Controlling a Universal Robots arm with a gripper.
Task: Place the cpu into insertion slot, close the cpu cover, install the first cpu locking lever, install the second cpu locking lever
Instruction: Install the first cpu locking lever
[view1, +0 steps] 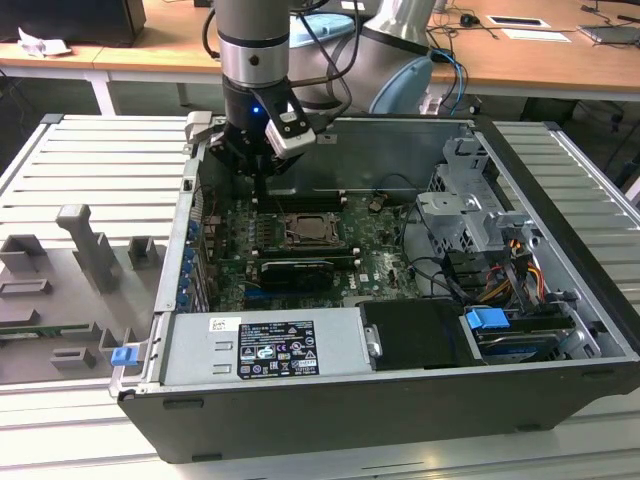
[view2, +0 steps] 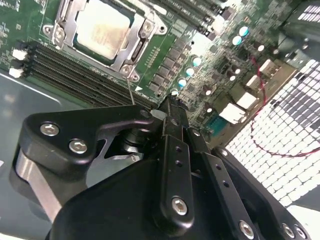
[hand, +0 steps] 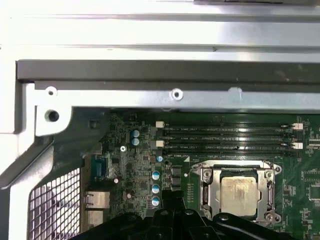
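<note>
claw (view2: 167, 107) hangs low inside the open computer case (view1: 560, 330), over the green board just beside the insertion slot (view1: 315, 232). fingers look together at the tip, nothing between them.

cpu (hand: 239, 192) sits in the slot, pale metal top up. cpu cover (hand: 206, 192) lies flat around it, chip showing through the square opening. so, by my reading, placing and closing are done.

in the second wrist view a thin wire lever (view2: 131, 89) stands up from the socket corner beside the memory slots (view2: 75, 70), its free end close by my claw tip. i judge the lever work is the step in hand; which lever, i cannot say.

it calls for a fine tip contact on a thin, springy rod, pressed down and tucked sideways without slipping onto the board parts around it.
</note>
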